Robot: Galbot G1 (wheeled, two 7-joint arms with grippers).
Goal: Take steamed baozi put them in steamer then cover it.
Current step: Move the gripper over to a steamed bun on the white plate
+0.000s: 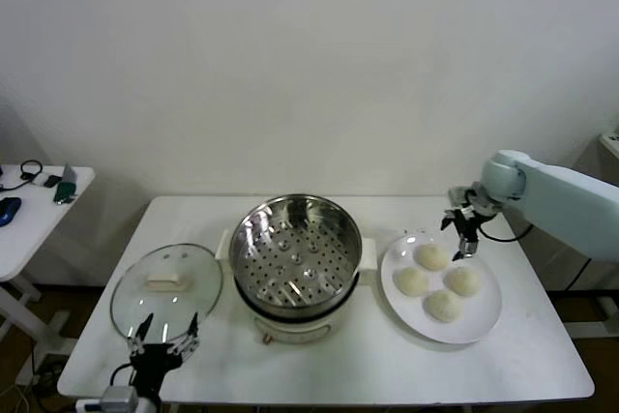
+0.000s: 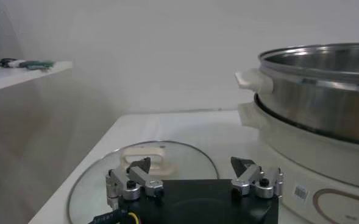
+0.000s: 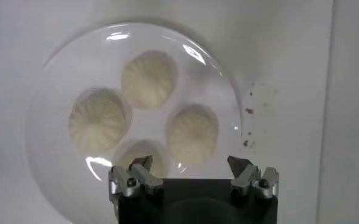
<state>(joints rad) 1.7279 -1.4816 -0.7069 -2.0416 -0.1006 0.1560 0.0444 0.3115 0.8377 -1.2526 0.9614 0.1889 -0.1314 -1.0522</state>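
Several cream-white steamed baozi [image 1: 432, 256] lie on a white plate [image 1: 484, 321] right of the steamer [image 1: 295, 258], a shiny perforated basket on a white pot base with nothing in it. My right gripper [image 1: 462, 229] hovers open over the plate's far edge. In the right wrist view the baozi [image 3: 149, 79] lie below the open right gripper [image 3: 190, 163], which holds nothing. The glass cover [image 1: 166, 287] lies flat on the table left of the steamer. My left gripper [image 1: 162, 336] is open at the cover's near edge. The left wrist view shows the cover [image 2: 106, 182], the left gripper [image 2: 191, 163] and the steamer [image 2: 325, 91].
A small white side table [image 1: 39, 200] with cables and small items stands at far left. A white wall backs the work table [image 1: 387, 365]. Brown crumbs [image 3: 250, 111] dot the tabletop beside the plate [image 3: 57, 67].
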